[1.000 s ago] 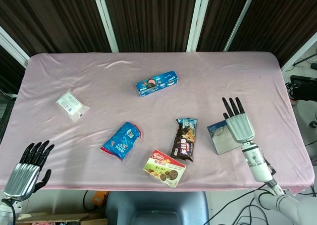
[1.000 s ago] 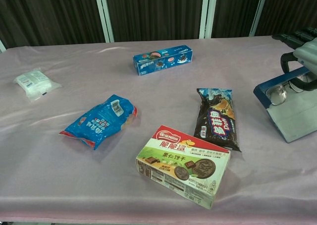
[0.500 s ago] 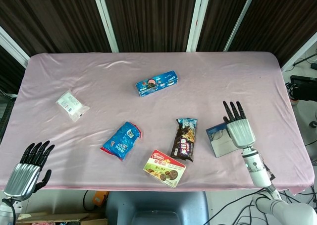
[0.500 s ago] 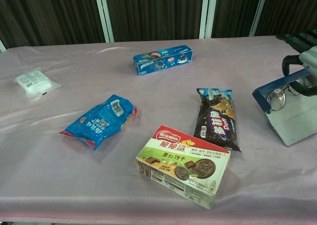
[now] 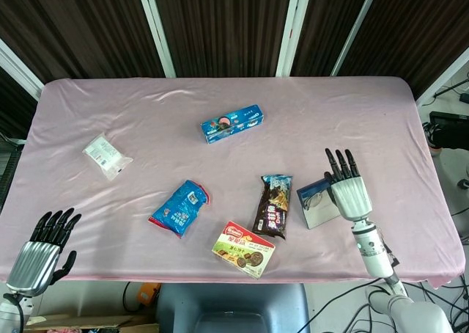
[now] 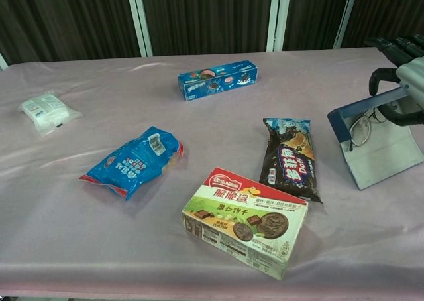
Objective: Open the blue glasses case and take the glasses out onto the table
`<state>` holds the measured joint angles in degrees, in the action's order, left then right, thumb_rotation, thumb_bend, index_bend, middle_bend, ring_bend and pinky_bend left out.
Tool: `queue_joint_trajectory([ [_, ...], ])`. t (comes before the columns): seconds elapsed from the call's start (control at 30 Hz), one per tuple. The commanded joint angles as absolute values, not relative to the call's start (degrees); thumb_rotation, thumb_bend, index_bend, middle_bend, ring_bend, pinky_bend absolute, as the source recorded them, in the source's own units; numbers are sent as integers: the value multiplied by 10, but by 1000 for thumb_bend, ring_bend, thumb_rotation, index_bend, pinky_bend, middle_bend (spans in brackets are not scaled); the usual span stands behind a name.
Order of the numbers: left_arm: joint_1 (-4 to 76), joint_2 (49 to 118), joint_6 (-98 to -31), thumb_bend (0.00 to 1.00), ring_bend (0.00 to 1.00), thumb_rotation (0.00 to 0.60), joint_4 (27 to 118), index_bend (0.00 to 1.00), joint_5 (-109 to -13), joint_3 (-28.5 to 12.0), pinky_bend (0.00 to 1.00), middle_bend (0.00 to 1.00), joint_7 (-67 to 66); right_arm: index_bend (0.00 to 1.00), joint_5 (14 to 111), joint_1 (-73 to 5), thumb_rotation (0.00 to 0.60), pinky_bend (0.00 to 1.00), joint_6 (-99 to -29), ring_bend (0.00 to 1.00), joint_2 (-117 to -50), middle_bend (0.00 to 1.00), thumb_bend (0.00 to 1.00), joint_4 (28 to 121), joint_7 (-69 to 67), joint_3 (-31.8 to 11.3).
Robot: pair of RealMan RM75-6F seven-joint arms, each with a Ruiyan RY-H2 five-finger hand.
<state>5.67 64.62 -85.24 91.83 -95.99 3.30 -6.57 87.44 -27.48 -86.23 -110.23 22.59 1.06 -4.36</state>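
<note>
Head view: the table (image 5: pixel 220 91), under a pink cloth, carries snack packs at its middle and the open blue case (image 5: pixel 316 202) just to the right of them. Chest view shows the case (image 6: pixel 374 145) with its blue shell tipped up on the left and its pale flap lying flat toward the table's front; its long axis runs roughly left to right, slanting away toward the right. The right hand (image 5: pixel 349 188) sits directly over the right half of the case, fingers extended and pointing away from the robot; in chest view the right hand (image 6: pixel 405 79) curls dark fingers down over the shell's upper edge, touching it. Whether they actually pinch the shell or the frame cannot be told. The glasses (image 6: pixel 364 125) remain inside, leaning against the shell, one lens visible just left of and below the fingers. The coming move therefore turns on a short reach leftward and downward from the right hand into the case mouth. The left hand (image 5: pixel 42 249), fingers spread and holding nothing, hangs off the table's left front corner, well apart from the case, so the right hand is plainly the nearer.
</note>
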Motion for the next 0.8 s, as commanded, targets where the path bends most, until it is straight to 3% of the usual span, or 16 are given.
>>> queue_joint_trajectory([
  [0.03,57,646,-852,446,0,600,918,0,-960,33,0,0,-65,579,870,-267,600,0,-853,0,-1111,18,548,206,-5,-45],
  [0.5,58,648,-849,442,0,600,919,0,-956,32,0,0,-69,566,845,-261,600,0,-866,0,-1128,18,547,127,-76,-73],
  [0.8,59,650,-847,442,0,600,920,0,-957,33,0,0,-74,554,840,-260,600,0,-827,0,-1128,18,549,105,-53,-72],
])
